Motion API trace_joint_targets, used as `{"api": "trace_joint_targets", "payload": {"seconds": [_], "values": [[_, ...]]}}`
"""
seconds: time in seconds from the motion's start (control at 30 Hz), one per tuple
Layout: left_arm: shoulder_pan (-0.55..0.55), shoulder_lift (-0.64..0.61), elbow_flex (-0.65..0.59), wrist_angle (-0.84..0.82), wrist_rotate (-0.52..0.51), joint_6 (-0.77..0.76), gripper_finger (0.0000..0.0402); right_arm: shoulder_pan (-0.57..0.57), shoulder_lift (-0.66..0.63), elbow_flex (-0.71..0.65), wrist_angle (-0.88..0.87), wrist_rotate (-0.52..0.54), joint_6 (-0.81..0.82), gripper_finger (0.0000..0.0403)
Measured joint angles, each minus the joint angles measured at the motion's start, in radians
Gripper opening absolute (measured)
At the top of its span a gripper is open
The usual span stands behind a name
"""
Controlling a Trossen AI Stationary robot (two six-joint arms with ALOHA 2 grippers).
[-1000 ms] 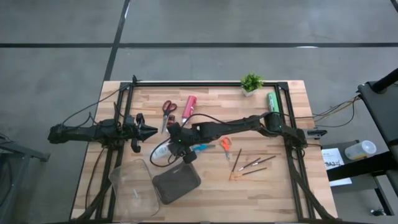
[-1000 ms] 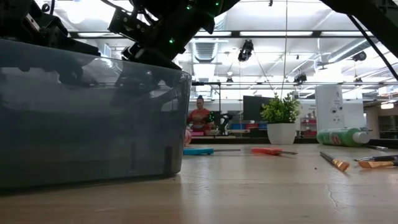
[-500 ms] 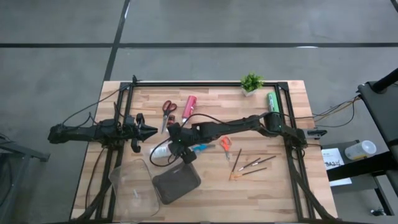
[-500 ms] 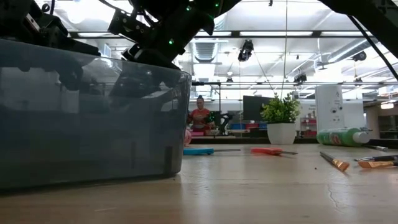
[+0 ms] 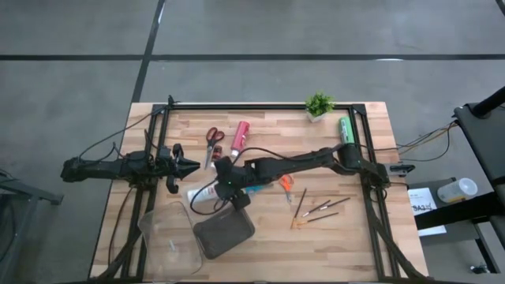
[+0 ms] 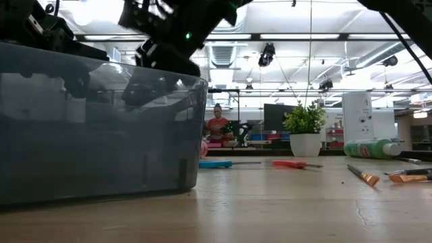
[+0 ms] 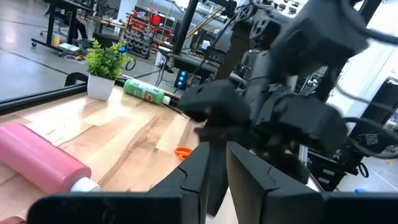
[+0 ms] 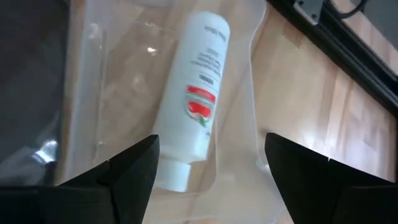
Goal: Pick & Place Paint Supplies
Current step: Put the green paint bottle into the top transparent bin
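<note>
Fingers of the right gripper stand spread wide and empty above the white paint tube, which lies loose on a clear plastic lid on the table, beside the dark grey case. The left gripper, pinched shut, waits by the red-handled scissors.

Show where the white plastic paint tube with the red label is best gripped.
Grip the white plastic paint tube mid-body, across its narrow width, coming from straight above. It lies flat on the clear plastic tray with both long sides exposed, and the open right gripper hangs over it.
</note>
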Motion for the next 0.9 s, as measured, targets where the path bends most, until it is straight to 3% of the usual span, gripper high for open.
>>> {"api": "trace_joint_targets", "payload": {"seconds": [0.3, 0.53, 0.9], "values": [[0.0, 0.0, 0.0, 0.0, 0.0, 0.0, 0.0062, 0.015, -0.15, -0.175, -0.021, 0.028, 0.237, 0.029], [0.0, 0.001, 0.0, 0.0, 0.0, 0.0, 0.0062, 0.051, -0.359, -0.448, 0.05, 0.22, 0.432, 0.029], [0.0, 0.019, 0.0, 0.0, 0.0, 0.0, 0.0062, 0.056, -0.801, -0.847, 0.06, 0.467, 0.849, 0.029]]}}
